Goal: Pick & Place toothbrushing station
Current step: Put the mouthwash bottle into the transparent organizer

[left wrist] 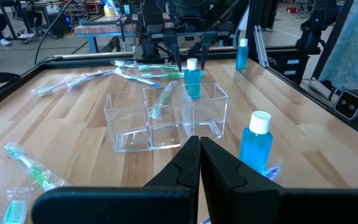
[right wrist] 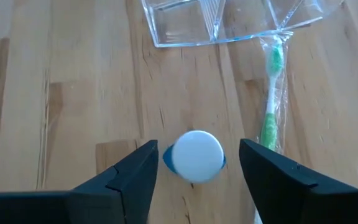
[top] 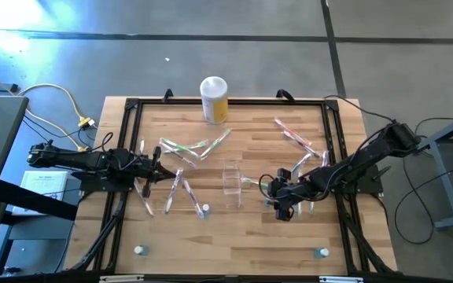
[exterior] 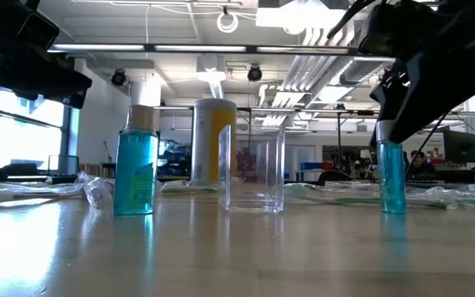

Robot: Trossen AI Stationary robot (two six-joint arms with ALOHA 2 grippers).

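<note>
The clear plastic organizer (top: 232, 182) stands near the middle of the wooden table (top: 234, 244). The high view shows it only as a faint outline, but the left wrist view shows that it has three compartments (left wrist: 165, 118), with one wrapped green toothbrush lying on the table behind it, seen through the clear walls.

The right gripper (right wrist: 197, 168) hangs just right of the organizer with its claw about half open, directly over the white cap of a small blue bottle (right wrist: 196, 155). The fingers flank the cap without touching it, which only the right wrist view makes plain. A wrapped green toothbrush (right wrist: 270, 99) lies on the wood beside that bottle, reaching to the organizer's wall.

The low view shows this bottle (exterior: 392, 176) standing upright to the right of the organizer (exterior: 255, 173), a second blue bottle (exterior: 135, 162) upright to its left, and the yellow canister (exterior: 213, 140) behind.

The left gripper (left wrist: 199, 167) waits at the left side of the table with its claw pinched shut on nothing, pointing toward the organizer. More wrapped toothbrushes (top: 185, 148) lie scattered on the far half of the table.
</note>
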